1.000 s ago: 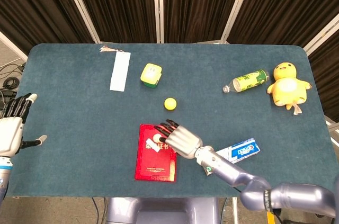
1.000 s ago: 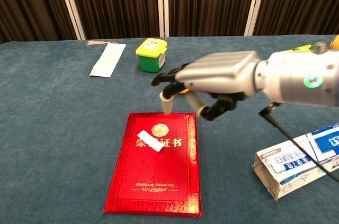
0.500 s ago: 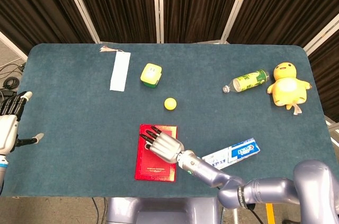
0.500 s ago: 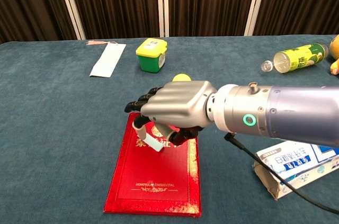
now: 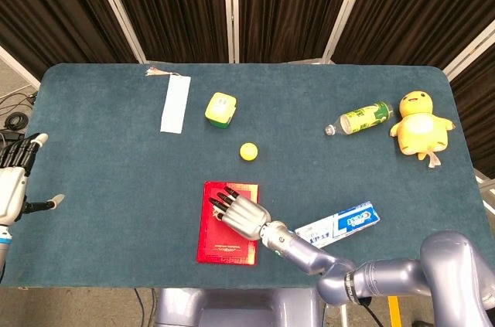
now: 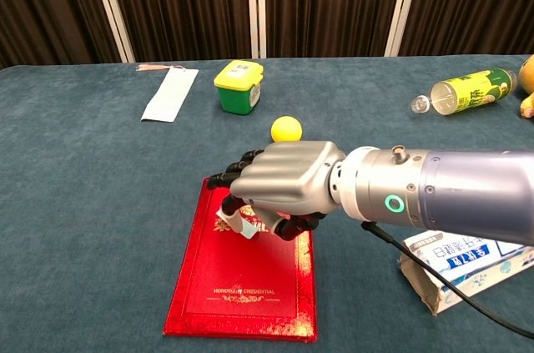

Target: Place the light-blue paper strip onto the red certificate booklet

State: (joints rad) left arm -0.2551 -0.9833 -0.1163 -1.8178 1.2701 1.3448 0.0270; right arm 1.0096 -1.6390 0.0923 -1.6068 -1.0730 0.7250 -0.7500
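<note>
The light-blue paper strip (image 5: 175, 103) (image 6: 170, 94) lies flat at the far left of the table, with a tassel at its far end. The red certificate booklet (image 5: 220, 246) (image 6: 242, 295) lies near the front edge. My right hand (image 5: 240, 215) (image 6: 284, 186) is low over the booklet's upper half, its fingers curled down around a small white slip (image 6: 244, 225) that lies on the cover. Whether it grips the slip is unclear. My left hand (image 5: 15, 180) hangs off the table's left edge, fingers apart and empty, far from the strip.
A green-yellow box (image 5: 220, 109) (image 6: 239, 84) stands right of the strip. A yellow ball (image 5: 247, 151) (image 6: 286, 128) sits just beyond the booklet. A toothpaste box (image 5: 340, 223) (image 6: 467, 265) lies at the front right. A green bottle (image 5: 361, 118) and a yellow plush duck (image 5: 421, 124) lie at the far right.
My right hand came down from above the booklet's far edge onto its upper half and curled its fingers around the white slip. The left hand shifted slightly left.
</note>
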